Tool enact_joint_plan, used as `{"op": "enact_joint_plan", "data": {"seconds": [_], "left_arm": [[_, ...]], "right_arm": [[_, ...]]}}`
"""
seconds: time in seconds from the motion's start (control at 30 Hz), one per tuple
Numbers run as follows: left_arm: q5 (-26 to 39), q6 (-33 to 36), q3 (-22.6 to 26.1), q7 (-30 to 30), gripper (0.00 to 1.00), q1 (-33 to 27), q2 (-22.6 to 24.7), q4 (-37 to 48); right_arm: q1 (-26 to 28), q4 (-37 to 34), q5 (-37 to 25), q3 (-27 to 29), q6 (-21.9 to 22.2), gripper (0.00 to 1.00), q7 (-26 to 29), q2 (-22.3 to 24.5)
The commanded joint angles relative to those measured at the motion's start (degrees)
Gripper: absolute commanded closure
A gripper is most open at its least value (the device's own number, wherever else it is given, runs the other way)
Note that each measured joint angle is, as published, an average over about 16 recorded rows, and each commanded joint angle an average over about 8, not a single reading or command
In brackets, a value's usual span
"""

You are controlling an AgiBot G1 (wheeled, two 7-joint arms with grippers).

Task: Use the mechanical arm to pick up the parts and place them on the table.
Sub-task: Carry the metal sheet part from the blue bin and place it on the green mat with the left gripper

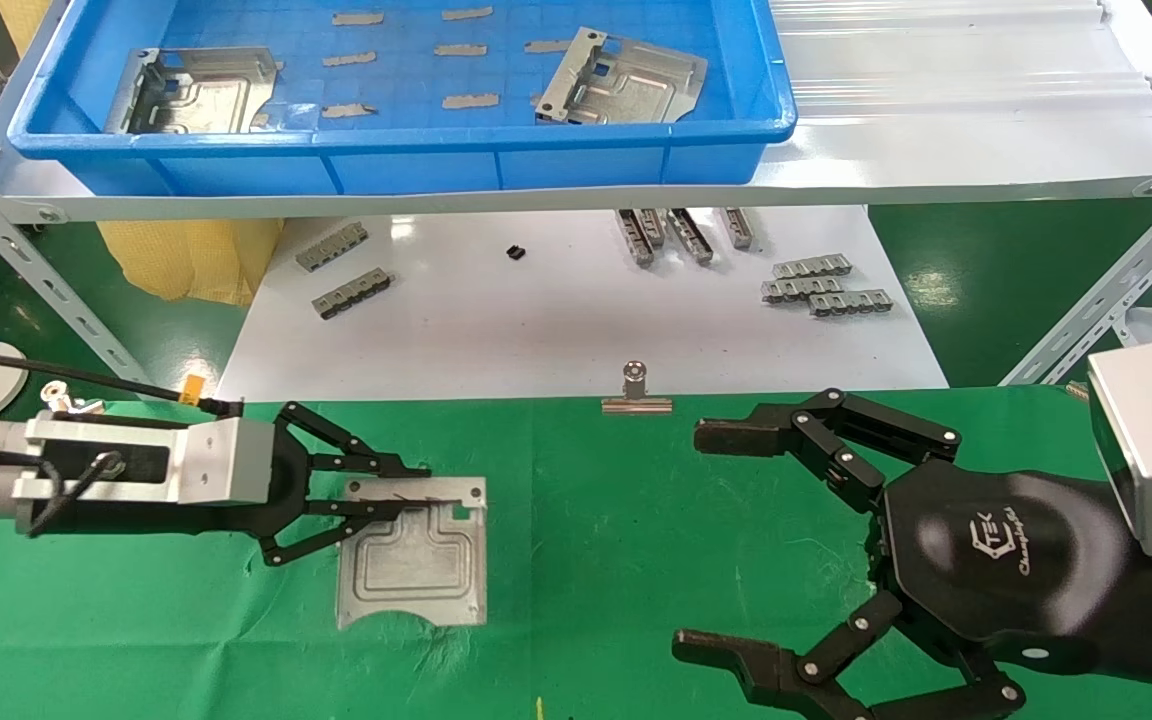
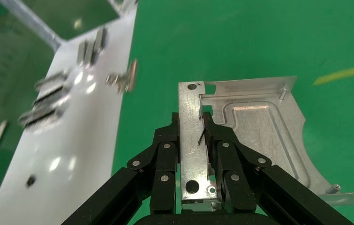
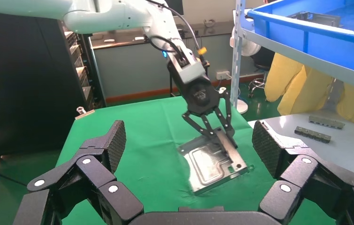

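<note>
A silvery stamped part [image 1: 416,560] is low on the green table [image 1: 636,520], and in the right wrist view [image 3: 212,161] it looks slightly tilted with its far edge raised. My left gripper [image 1: 414,488] is shut on its upright bent flange [image 2: 191,140], one finger on each side. It also shows in the right wrist view [image 3: 224,136]. Two more parts [image 1: 196,92] [image 1: 621,85] lie in the blue tray [image 1: 396,140] on the shelf. My right gripper [image 1: 693,540] is open and empty above the table's right side, apart from the part.
A glossy white board [image 1: 556,320] behind the table carries grey toothed strips [image 1: 826,285]. A silver binder clip [image 1: 636,390] sits on its front edge. Slanted metal shelf legs [image 1: 56,290] stand at both sides. A yellow mark [image 1: 539,708] is at the table's front.
</note>
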Motion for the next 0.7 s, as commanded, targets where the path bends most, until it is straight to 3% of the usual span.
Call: {"op": "enact_joint_plan", "data": {"seconds": [0.03,0.17,0.2,0.43,0.47,0.7], "left_arm": [[1.13,-0.62,0.51,3.22,1.0,-0.44,1.12,3.5],[2.4,-0.68,1.22,6.95,1.0,-1.14,2.58,8.09],[2.66,-0.7,1.37,7.73,0.94,-1.32,2.9,9.07],[3.64,-1.52,1.88,12.08,0.07,-2.39,4.58,14.41],[3.71,-1.78,1.91,12.73,0.0,-2.48,4.74,14.98],[3.86,-3.17,1.88,16.72,0.0,-2.8,5.53,17.85]], "right_arm": [[0.0,0.0,0.0,0.0,0.0,0.0,0.0,0.0],[0.0,0.0,0.0,0.0,0.0,0.0,0.0,0.0],[0.0,0.0,0.0,0.0,0.0,0.0,0.0,0.0],[0.0,0.0,0.0,-0.01,0.0,0.0,0.0,0.0],[0.0,0.0,0.0,-0.01,0.0,0.0,0.0,0.0],[0.0,0.0,0.01,-0.01,0.0,0.0,0.0,0.0]]}}
